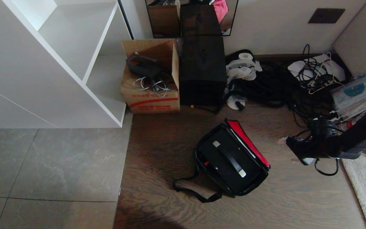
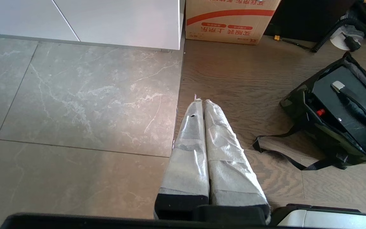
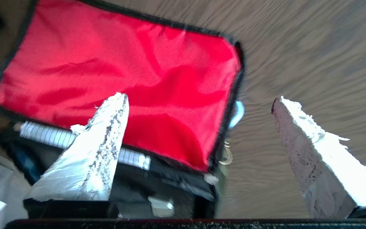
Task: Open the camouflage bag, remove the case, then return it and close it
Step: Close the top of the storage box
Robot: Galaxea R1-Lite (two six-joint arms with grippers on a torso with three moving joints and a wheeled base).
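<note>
- Case (image 1: 230, 159) looks rigid and fairly heavy, lying in the soft camouflage bag (image 1: 256, 149); I'd take its strap handle (image 1: 230, 159)
- right claw (image 3: 199, 127) spread, empty; left claw (image 2: 203, 127) pressed together

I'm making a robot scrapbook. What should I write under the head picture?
Open camouflage bag on the wooden floor, red lid flipped back, black case inside.

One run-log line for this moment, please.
camouflage bag: lid open | case: inside bag | right gripper: open, over lid | left gripper: shut, parked
</note>
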